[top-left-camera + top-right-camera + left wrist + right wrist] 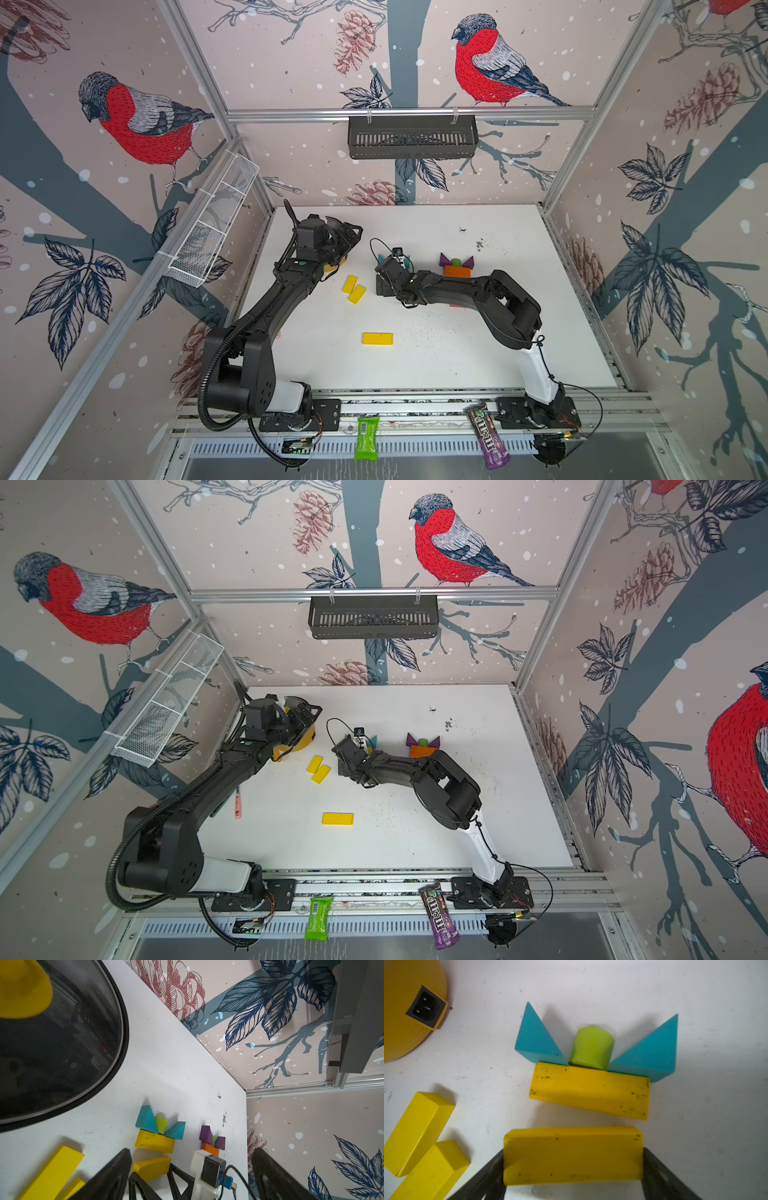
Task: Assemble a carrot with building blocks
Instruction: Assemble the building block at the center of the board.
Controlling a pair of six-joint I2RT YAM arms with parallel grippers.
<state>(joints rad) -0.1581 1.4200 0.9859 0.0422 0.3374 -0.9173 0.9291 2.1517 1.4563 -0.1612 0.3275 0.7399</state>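
Observation:
My right gripper (573, 1159) is open around a yellow bar (573, 1155), one finger on each end. The bar lies just short of a second yellow bar (589, 1093). Against that bar's far side sit two teal triangles (535, 1039) and a lime-green block (591, 1049). In a top view the right gripper (384, 284) is at mid-table. To its right stands an orange block (457, 272) topped by purple triangles (445, 261). Three loose yellow bars (350, 284) (357, 294) (377, 338) lie nearer the front. My left gripper (191, 1151) is open and empty over the pot.
A yellow pot (305, 739) with a dark lid (62, 1043) stands at the back left under the left arm. A black basket (411, 137) hangs on the back wall and a white mesh basket (212, 224) on the left wall. Two candy packets (367, 438) (486, 436) lie on the front rail.

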